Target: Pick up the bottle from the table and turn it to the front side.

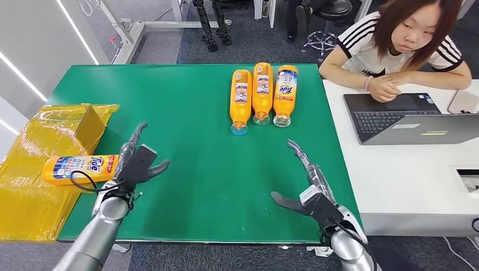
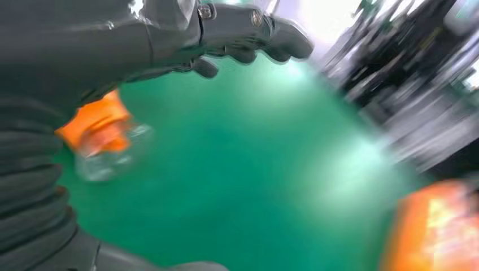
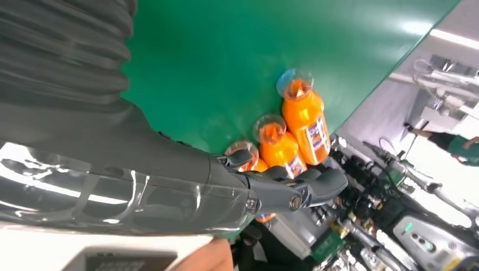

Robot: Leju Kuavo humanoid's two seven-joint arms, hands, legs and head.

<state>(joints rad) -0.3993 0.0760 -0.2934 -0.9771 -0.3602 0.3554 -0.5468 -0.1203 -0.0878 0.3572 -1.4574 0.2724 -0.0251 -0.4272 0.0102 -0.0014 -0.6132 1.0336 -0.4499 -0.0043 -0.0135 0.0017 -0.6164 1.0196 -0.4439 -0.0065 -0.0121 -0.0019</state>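
- The left robot hand (image 1: 137, 164) hangs over the left part of the green worktop (image 1: 197, 118) with its fingers spread and nothing in them; a bottle (image 1: 79, 168) lies on its side just beside it, label up, resting on the yellow plastic wrap (image 1: 34, 169) at the worktop's left edge.
- The right robot hand (image 1: 308, 189) is likewise spread and empty, over the right part of the worktop near the front edge.
- Three more bottles (image 1: 262, 93) lie side by side at the far end, caps toward the robot, well apart from both hands; the right wrist view looks along them.
- Judged from this, one bottle seems already dealt with and set aside, and the step in hand is going for the next of the three.
- The next move calls for a reach forward, probably by the right robot hand, then closing around a bottle's body without knocking its touching neighbours.
- A person (image 1: 404, 39) sits at a laptop (image 1: 406, 118) on the white desk alongside.
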